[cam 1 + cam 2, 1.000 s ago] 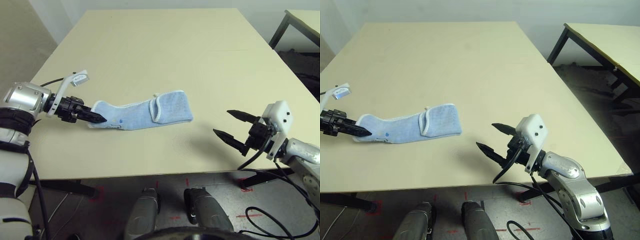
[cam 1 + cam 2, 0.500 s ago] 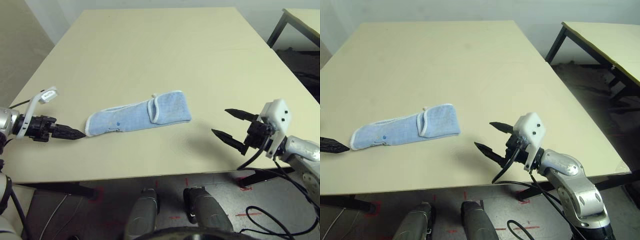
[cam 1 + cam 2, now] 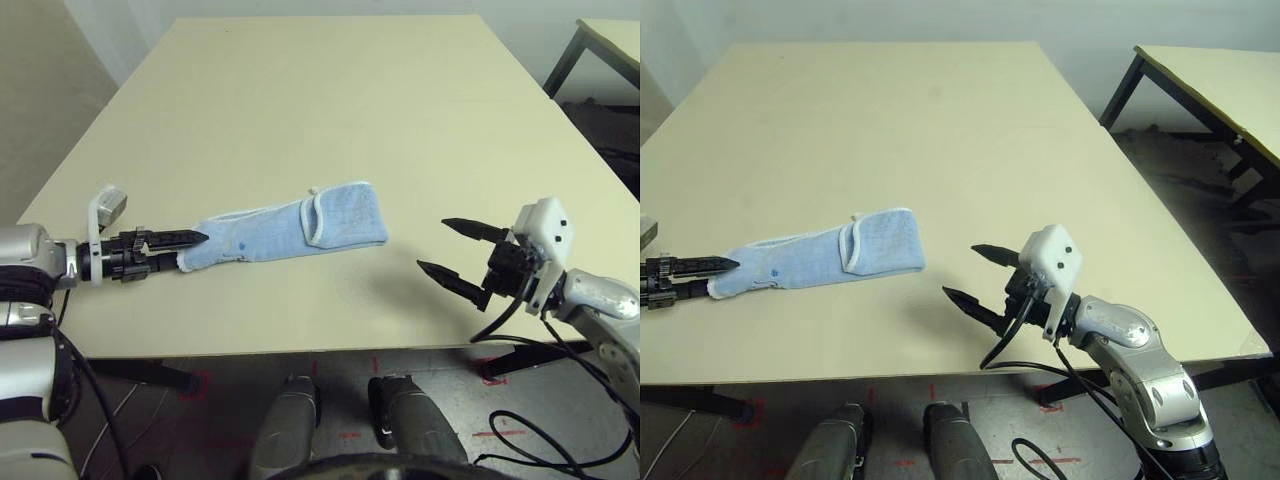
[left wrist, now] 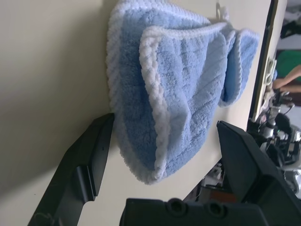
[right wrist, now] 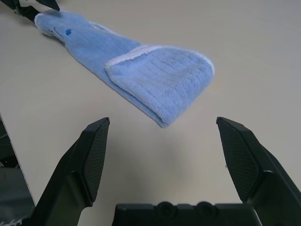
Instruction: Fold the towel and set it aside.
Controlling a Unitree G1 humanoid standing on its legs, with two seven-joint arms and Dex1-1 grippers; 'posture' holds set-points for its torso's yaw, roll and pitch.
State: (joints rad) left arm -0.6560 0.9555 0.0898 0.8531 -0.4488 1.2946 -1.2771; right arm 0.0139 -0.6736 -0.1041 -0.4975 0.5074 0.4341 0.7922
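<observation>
Towel: I see it folded into a long strip, lying on the table near the front edge. Left gripper: spread, fingers either side of its near end. Right gripper: spread, well apart.

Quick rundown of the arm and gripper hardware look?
Both forearms are silver metal with black joint bands. Each gripper, left gripper and right gripper, has two black, tapered, pointed fingers on a black base, a white plastic camera housing on the wrist, and loose black cables trailing back.
</observation>
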